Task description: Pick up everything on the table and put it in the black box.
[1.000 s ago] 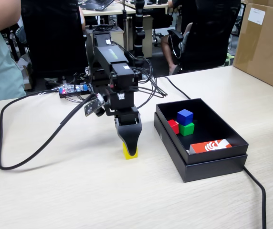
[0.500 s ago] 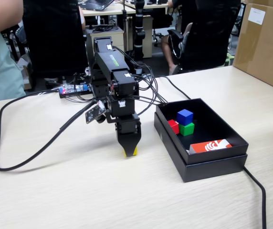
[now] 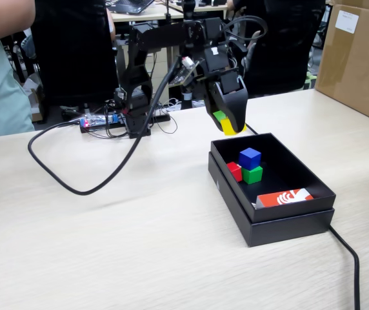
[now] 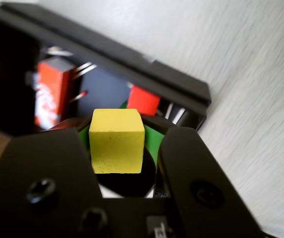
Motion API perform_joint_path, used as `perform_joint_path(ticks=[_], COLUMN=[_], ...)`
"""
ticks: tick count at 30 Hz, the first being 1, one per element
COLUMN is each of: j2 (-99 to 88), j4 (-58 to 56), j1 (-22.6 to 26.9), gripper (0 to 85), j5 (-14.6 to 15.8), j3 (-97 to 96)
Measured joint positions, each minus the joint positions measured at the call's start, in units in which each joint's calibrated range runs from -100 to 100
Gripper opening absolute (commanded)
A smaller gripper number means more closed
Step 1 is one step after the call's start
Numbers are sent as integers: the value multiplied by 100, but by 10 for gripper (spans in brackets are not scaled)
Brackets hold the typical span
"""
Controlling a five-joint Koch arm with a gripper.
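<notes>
Beige wood-grain table (image 3: 139,245) fills the fixed view, with a thick black cable (image 3: 75,184) looping across it from the arm's base at the back. The box (image 3: 288,223) lies on the right of that view, its long axis running from the far left corner toward the near right one. The arm (image 3: 165,39) reaches from its base across to the box, and the gripper (image 3: 231,126) hangs in the air just above the box's far left corner, jaws pointing down and pinched on the yellow cube (image 3: 231,127), which is clear of the table.

Inside the box, the fixed view shows the blue cube (image 3: 249,158) resting on top of the red cube (image 3: 235,171) and green cube (image 3: 253,174), which sit side by side, and a red-and-white card (image 3: 284,197) leaning against the near right wall.

The wrist view shows the grip itself: the yellow cube (image 4: 116,140) held squarely between the two black jaws, one flat face toward the camera. Behind it are the box rim (image 4: 132,62), the card (image 4: 50,94) and the red cube (image 4: 143,100); the blue cube cannot be made out there.
</notes>
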Motion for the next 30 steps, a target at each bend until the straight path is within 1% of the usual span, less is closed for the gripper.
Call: perform_joint_path(ticks=[6,9,12,16,19,23,25,26,30], j2=[531,777,1087,1113,1061,453,-104,-401,-1670], j4=[0,0,8,39,54,62,39,23,15], j1=[24,34,49,73,88,68,24,-5,-176], gripper=[184,247,266,346,386,394,451,463,464], j5=[29,83,132,181,186,186,181,181,176], j3=[-91,-91,-137,-338,-420,-612,-730,-803,-1223])
